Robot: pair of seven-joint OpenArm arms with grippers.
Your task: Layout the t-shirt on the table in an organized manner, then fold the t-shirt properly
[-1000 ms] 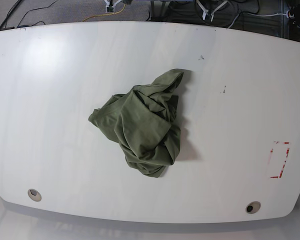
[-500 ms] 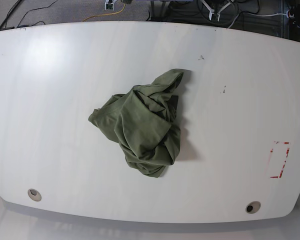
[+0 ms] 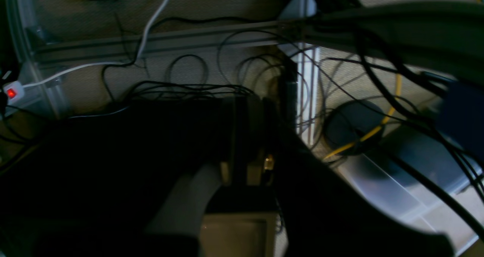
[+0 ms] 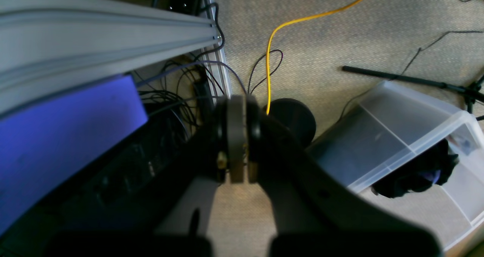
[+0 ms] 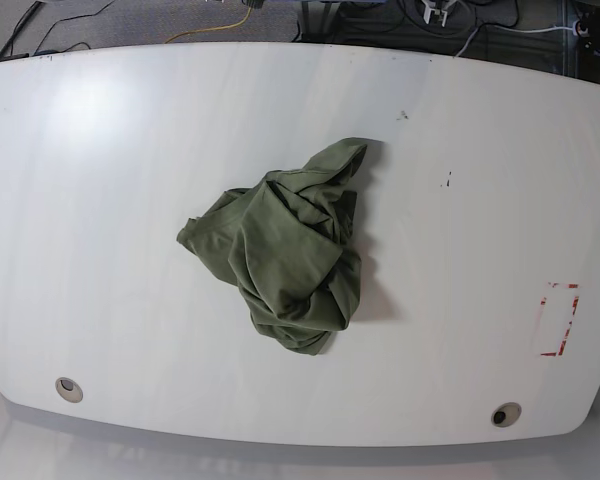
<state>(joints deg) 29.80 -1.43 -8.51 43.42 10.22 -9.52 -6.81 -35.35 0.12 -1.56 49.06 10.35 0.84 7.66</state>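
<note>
— Near the middle of the table [image 5: 100, 180], what lay there?

— The t-shirt [image 5: 285, 255], olive green, bunched in a wrinkled heap. A red dashed rectangle [image 5: 558, 320] sat well apart near one edge.

— And the arms?

— Off the table, over carpet and cables. The right gripper [image 4: 237, 136] had its fingers pressed together, holding nothing. The left gripper [image 3: 247, 136] looked closed too, though dark.

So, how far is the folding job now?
Nothing looks done yet. The t-shirt lies in a crumpled heap near the middle of the table, not spread, no fold made. Nothing is in hand: no arm shows over the table, and the right gripper is shut on nothing, off the table above the floor. The left wrist view is too dark to judge. Left: spread the shirt flat, then fold it.
</note>
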